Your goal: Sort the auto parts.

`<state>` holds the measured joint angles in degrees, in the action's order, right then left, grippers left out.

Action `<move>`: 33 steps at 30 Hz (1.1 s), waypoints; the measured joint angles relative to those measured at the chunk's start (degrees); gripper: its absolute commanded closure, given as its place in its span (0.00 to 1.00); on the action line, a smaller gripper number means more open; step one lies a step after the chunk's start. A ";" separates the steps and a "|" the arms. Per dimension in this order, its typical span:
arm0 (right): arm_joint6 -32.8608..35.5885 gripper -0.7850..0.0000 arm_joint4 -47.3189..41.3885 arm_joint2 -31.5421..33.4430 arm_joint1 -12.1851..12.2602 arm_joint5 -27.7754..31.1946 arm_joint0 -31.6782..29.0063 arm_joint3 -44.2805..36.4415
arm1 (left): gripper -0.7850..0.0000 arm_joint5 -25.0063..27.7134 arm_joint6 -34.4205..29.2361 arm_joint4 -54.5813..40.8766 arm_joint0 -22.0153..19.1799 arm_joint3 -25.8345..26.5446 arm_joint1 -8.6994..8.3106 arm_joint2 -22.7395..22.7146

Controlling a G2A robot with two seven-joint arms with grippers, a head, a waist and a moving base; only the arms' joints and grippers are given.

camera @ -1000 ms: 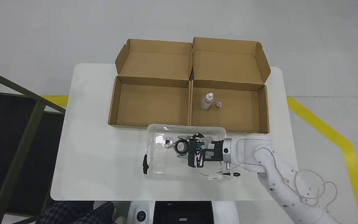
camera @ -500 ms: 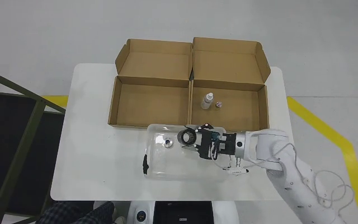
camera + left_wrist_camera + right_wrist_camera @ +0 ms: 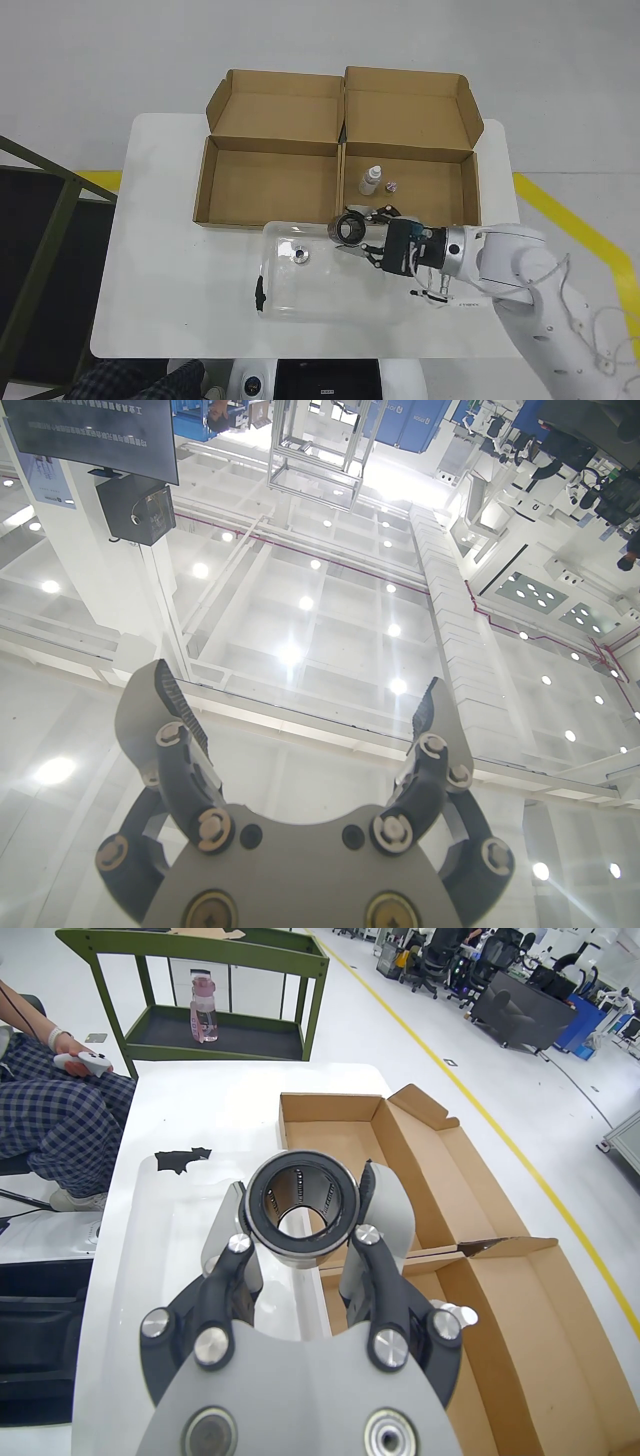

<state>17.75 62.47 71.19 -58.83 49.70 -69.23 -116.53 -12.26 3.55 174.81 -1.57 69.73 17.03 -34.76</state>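
One bearing (image 3: 302, 1208) pinched in right jaws, bore tilted upward; left jaws spread.

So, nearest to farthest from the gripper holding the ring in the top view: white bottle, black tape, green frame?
1. White bottle, in the right box.
2. Black tape, on the clear tray's left end.
3. Green frame, left of the table.

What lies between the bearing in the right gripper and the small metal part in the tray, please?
Only bare floor of the clear tray, seen in the top view, lies between the bearing and the small metal part.
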 measured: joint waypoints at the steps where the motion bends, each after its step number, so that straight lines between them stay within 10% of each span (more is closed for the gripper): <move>1: -0.11 1.00 -0.22 0.18 0.03 0.02 -0.01 -0.12 | 0.00 0.00 0.00 0.00 0.00 0.00 0.00 0.00; 33: -3.37 1.00 1.92 -5.27 -0.54 -1.43 4.93 2.32 | 0.00 0.00 0.00 0.00 0.00 0.00 0.00 0.00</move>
<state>14.38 64.39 65.91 -59.37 48.27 -64.31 -114.22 -12.26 3.55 174.81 -1.57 69.73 17.03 -34.76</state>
